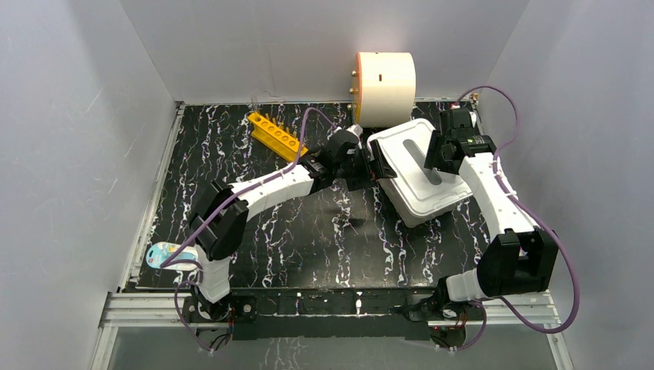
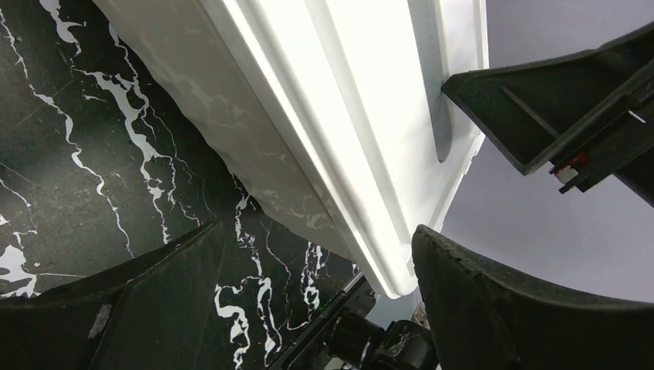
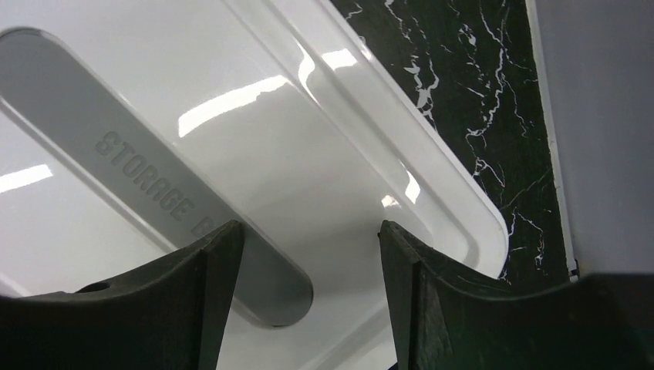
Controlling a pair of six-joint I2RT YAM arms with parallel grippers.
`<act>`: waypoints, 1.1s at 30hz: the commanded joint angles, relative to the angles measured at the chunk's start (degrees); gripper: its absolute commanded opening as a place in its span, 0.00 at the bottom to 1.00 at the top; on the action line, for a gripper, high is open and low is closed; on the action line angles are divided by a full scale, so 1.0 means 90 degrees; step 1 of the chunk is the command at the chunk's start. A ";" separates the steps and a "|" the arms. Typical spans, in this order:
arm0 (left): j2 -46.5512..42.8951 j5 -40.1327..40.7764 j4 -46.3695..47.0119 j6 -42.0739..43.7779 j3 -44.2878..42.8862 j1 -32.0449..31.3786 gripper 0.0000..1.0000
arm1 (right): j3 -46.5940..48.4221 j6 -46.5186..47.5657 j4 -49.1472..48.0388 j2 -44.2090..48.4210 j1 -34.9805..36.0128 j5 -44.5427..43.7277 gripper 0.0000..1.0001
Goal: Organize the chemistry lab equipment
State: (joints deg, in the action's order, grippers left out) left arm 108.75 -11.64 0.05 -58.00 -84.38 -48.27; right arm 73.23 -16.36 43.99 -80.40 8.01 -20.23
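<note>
Orange tube rack (image 1: 274,136), the only one, lies well left of the white tub (image 2: 231,131), long axis diagonal, its near end toward the tub. One cream drum (image 1: 384,77) stands just behind the tub. The tub's lid (image 3: 254,139) is on, contents hidden. Left gripper (image 2: 312,231) straddles the tub's rim, jaws wide, holding nothing; right gripper (image 3: 308,227) hangs over the lid, less wide.

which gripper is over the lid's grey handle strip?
The right gripper, open above the lid with the end of the grey strip beneath its fingers. The left gripper is open at the white tub side, rim between its fingers.
</note>
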 commanded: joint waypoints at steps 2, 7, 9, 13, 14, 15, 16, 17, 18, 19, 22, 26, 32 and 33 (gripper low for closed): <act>0.0016 -0.0268 0.0094 0.0339 -0.0356 -0.0008 0.91 | -0.0246 -0.0213 0.0430 -0.0018 -0.0282 -0.0647 0.72; 0.0137 -0.0265 0.0036 0.0406 -0.0462 -0.0006 0.91 | -0.0247 -0.0158 0.0318 -0.0027 -0.0352 -0.0303 0.72; 0.0197 -0.0241 0.0033 0.0405 -0.0490 0.0002 0.91 | -0.0268 -0.0130 0.0334 -0.0097 -0.0350 -0.0044 0.71; 0.0392 0.0000 -0.0535 0.0420 -0.0638 0.0007 0.90 | -0.0478 -0.0140 0.0283 -0.0084 -0.0351 0.0075 0.71; 0.0470 0.0057 -0.0706 0.0429 -0.0723 0.0010 0.87 | -0.0529 -0.0138 0.0271 -0.0081 -0.0350 0.0099 0.71; 0.0553 0.0091 -0.0866 0.0442 -0.0826 0.0009 0.83 | -0.0567 -0.0137 0.0252 -0.0093 -0.0358 0.0128 0.71; 0.0633 0.0149 -0.1021 0.0466 -0.0916 0.0010 0.81 | -0.0588 -0.0143 0.0275 -0.0118 -0.0351 0.0153 0.71; 0.0693 0.0205 -0.1122 0.0471 -0.0961 0.0009 0.79 | -0.0590 -0.0152 0.0338 -0.0169 -0.0361 0.0171 0.71; 0.0745 0.0270 -0.1230 0.0438 -0.0993 0.0007 0.78 | -0.0580 -0.0162 0.0396 -0.0227 -0.0356 0.0198 0.71; 0.0798 0.0305 -0.1342 0.0422 -0.1037 0.0020 0.77 | -0.0558 -0.0162 0.0456 -0.0287 -0.0361 0.0226 0.71; 0.0892 0.0316 -0.1568 0.0490 -0.1173 0.0030 0.75 | -0.0482 -0.0181 0.0541 -0.0323 -0.0353 0.0227 0.70; 0.0728 0.0318 -0.1576 0.0690 -0.1182 0.0036 0.75 | -0.0198 -0.0121 0.0502 -0.0145 -0.0359 0.0238 0.70; 0.0177 0.0212 -0.1812 0.1324 -0.1327 0.0265 0.84 | 0.0772 0.0077 0.0659 -0.0019 -0.0343 0.0526 0.67; 0.0047 0.0214 -0.1937 0.1441 -0.1326 0.0341 0.85 | 0.0954 0.0088 0.0701 0.0003 -0.0315 0.0580 0.66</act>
State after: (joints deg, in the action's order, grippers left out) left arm 115.24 -10.48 -10.98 -50.92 -94.61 -47.55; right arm 74.91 -17.12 46.83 -81.01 5.23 -17.47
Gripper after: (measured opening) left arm 0.829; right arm 0.673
